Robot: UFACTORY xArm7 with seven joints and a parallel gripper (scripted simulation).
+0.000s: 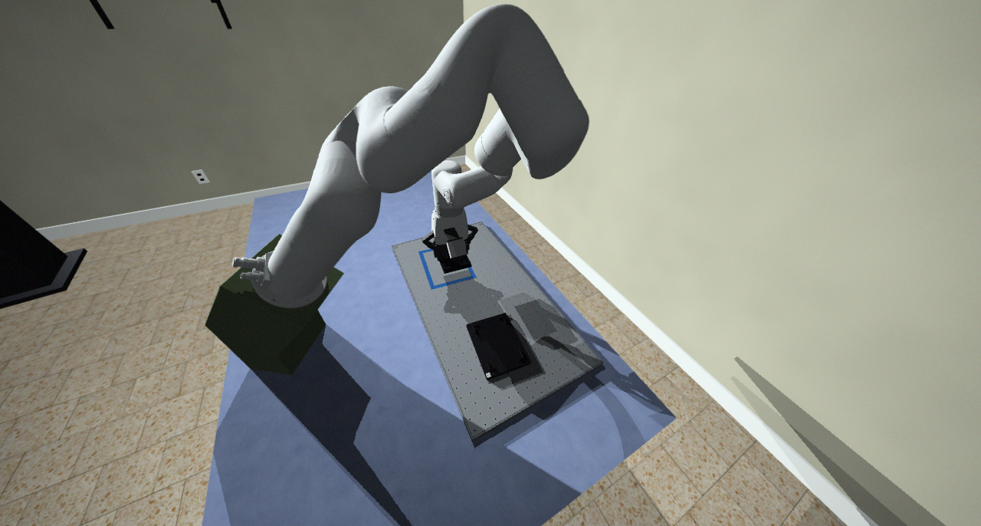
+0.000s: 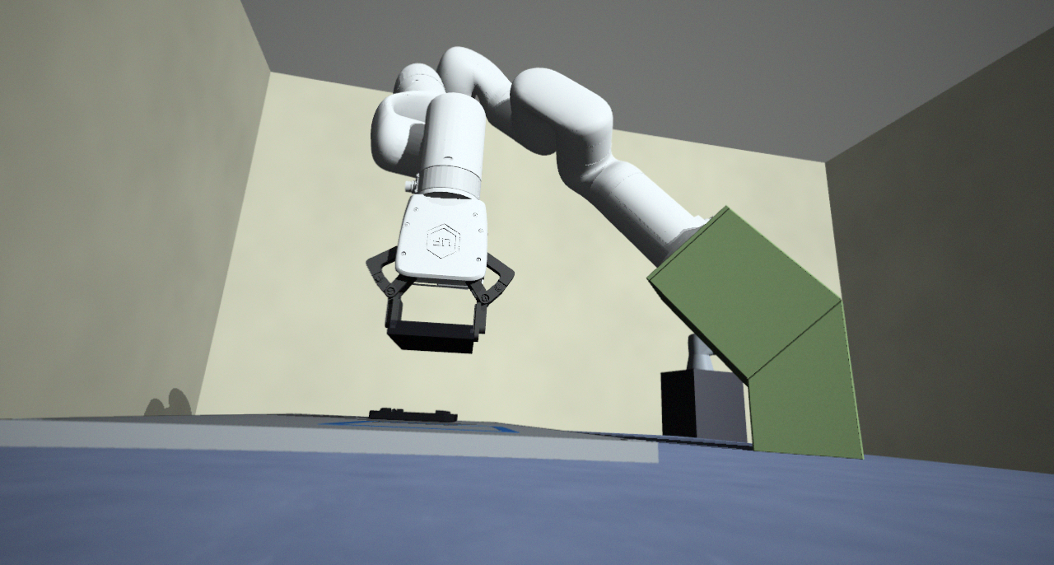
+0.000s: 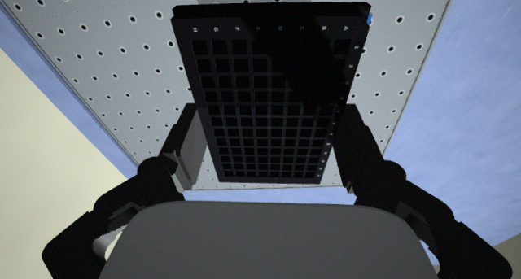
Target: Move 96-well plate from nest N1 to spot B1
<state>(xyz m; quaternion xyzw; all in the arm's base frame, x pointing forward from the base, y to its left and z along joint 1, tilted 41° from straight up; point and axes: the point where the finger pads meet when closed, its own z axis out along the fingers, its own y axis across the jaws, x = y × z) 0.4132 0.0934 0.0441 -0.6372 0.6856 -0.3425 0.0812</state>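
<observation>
My gripper [image 2: 435,325] is shut on the black 96-well plate [image 3: 269,96], gripping it across its long sides, wells up. The plate hangs level well above the grey deck, over the blue taped outline B1. In the top view the plate [image 1: 456,258] covers the middle of the outline; in the exterior view it [image 2: 433,336] hangs high over the deck. The wrist view shows only a small blue corner of tape [image 3: 369,19] past the plate's far right corner. The black plate nest N1 [image 1: 503,350] stands empty nearer the deck's front end.
The perforated grey deck [image 1: 493,323] lies on a blue mat beside the cream wall. The arm's green base block [image 1: 267,317] stands left of the deck. The nest also shows as a low black shape [image 2: 412,414] in the exterior view.
</observation>
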